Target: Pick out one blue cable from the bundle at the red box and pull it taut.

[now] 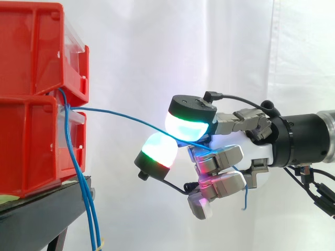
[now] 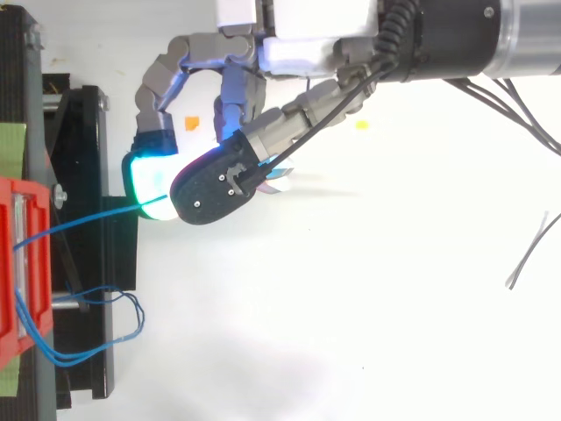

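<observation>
**Robot hand pinching one blue cable drawn out from the red bins**

The robot hand (image 1: 257, 149) reaches in level, its fingertips turned toward two stacked red bins (image 1: 29, 99); its fingers are curled, not spread, and they pinch a single blue cable (image 1: 125, 115). In the side view the cable slips under the uppermost fingertip pad (image 1: 186, 124), which glows green and cyan, and passes above a second pad (image 1: 157, 150) glowing white, green and red; it then disappears among the curled fingers close to the palm. A short blue tail (image 1: 246, 197) hangs just below the robot hand, on the wrist side.

Out beyond the fingertips the held cable runs in a long, shallow curve, nearly straight, to the gap between the upper and lower bin, well away from the robot hand; it touches nothing along that span. The rest of the bundle (image 1: 78, 172) leaves the same gap and drops beside the lower bin, past the edge of the black stand (image 1: 42, 209), far below and ahead of the fingertips.

From above, the robot hand (image 2: 302, 53) holds the cable (image 2: 88, 214) at its cyan pad (image 2: 147, 180); the slack cables lie looped over the stand, off to the side of the fingertips. A loose dark wire (image 2: 529, 253) lies on the white surface (image 2: 351, 307), back beside the wrist; a white curtain (image 1: 157, 42) hangs behind.
</observation>
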### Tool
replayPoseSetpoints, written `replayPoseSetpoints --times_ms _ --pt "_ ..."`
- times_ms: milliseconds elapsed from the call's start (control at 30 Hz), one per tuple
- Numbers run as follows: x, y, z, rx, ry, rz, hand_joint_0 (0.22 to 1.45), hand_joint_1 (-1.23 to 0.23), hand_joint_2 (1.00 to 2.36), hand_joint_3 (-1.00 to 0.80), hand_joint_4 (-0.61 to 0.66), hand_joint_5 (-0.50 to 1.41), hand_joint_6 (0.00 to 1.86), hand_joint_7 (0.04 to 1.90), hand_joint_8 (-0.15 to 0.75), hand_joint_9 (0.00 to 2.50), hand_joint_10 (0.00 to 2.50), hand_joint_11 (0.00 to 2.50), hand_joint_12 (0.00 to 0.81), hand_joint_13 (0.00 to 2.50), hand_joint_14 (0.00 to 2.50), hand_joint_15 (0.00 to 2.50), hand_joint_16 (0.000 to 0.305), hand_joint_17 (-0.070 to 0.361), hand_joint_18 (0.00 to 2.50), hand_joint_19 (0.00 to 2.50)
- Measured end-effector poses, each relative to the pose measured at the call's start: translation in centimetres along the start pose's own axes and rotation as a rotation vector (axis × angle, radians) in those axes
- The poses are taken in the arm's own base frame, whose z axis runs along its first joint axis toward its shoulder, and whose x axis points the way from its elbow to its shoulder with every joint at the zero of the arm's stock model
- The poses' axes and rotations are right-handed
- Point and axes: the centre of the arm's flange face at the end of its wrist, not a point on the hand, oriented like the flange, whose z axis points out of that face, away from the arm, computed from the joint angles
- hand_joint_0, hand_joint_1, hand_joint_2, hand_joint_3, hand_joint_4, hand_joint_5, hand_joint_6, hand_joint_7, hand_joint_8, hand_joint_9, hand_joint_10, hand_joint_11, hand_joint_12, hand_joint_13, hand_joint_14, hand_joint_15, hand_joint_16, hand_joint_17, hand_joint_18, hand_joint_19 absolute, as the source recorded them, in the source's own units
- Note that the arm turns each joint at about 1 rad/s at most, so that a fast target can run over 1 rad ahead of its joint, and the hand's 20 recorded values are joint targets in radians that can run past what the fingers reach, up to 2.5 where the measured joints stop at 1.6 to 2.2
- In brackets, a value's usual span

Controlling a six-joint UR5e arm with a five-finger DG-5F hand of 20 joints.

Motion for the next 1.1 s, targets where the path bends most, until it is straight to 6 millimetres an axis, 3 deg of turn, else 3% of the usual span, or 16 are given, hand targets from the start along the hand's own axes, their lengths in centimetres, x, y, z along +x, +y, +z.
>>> replayPoseSetpoints --times_ms 133,233,633,1100 --pt "0.17 0.03 0.06 -0.001 0.002 0.000 0.60 -0.62 1.00 -0.45 0.04 -0.14 0.95 0.75 0.217 1.52 0.01 1.81 0.349 1.30 0.03 1.24 0.051 0.114 0.87 0.85" --pt "0.34 0.05 0.12 -0.001 0.004 0.002 0.59 -0.61 1.00 -0.47 0.04 -0.13 0.94 0.78 0.220 1.53 0.00 1.81 0.351 1.31 0.02 1.23 0.051 0.115 0.87 0.84" --pt "0.71 0.02 0.17 0.002 0.012 0.022 0.61 -0.74 1.02 -0.20 -0.03 -0.09 0.96 0.84 0.226 1.55 0.01 1.78 0.350 1.34 0.03 1.22 0.050 0.111 0.90 0.83" --pt "0.60 -0.02 0.12 0.003 0.012 0.023 0.60 -0.80 1.03 -0.06 -0.09 -0.05 0.93 0.98 0.231 1.60 0.02 1.61 0.373 1.34 0.03 1.17 0.053 0.118 0.95 0.79"
